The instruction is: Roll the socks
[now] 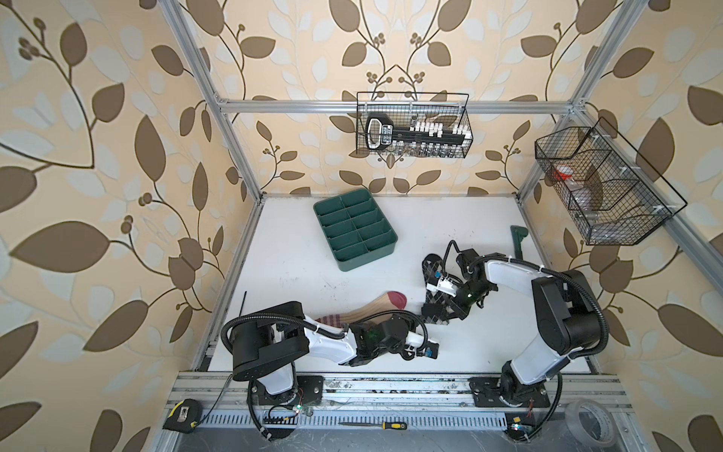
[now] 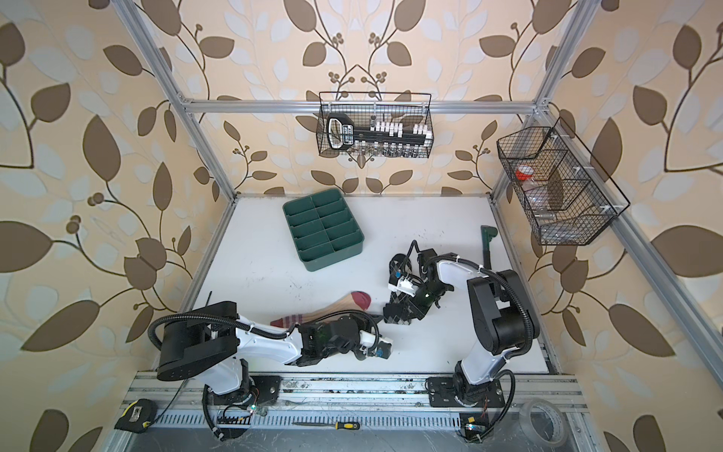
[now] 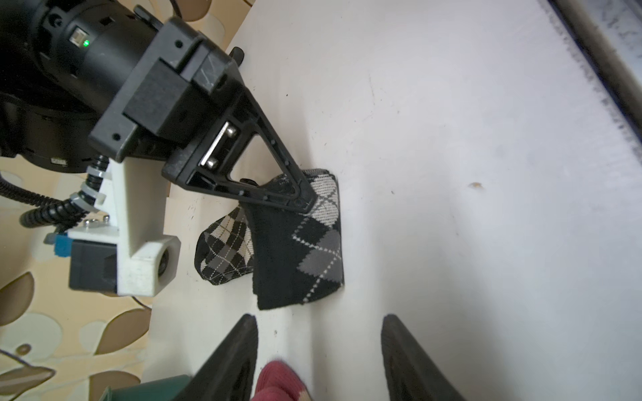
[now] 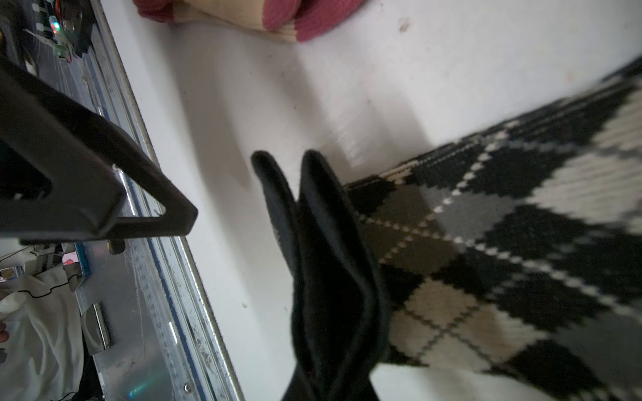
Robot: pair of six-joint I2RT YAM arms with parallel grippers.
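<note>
The black argyle sock (image 1: pixel 430 270) lies bent on the white table at centre right in both top views, with one end folded over (image 3: pixel 298 243). My right gripper (image 4: pixel 288 158) is shut on that sock at the fold, and its fingertips stop short of the sock's edge. The beige sock (image 1: pixel 375 307) lies flat at the centre with its maroon toe (image 1: pixel 397 299) toward the black sock; my left arm covers its middle. My left gripper (image 3: pixel 319 323) is open and low over the table. The maroon toe (image 3: pixel 278 382) lies beside its fingers, which do not touch it.
A green divided tray (image 1: pixel 354 229) sits at the back of the table. A green tool (image 1: pixel 518 238) lies by the right edge. Two wire baskets (image 1: pixel 414 125) (image 1: pixel 598 184) hang on the frame. A tape measure (image 1: pixel 182 415), a screwdriver (image 1: pixel 375 425) and a tape roll (image 1: pixel 590 422) lie along the front rail.
</note>
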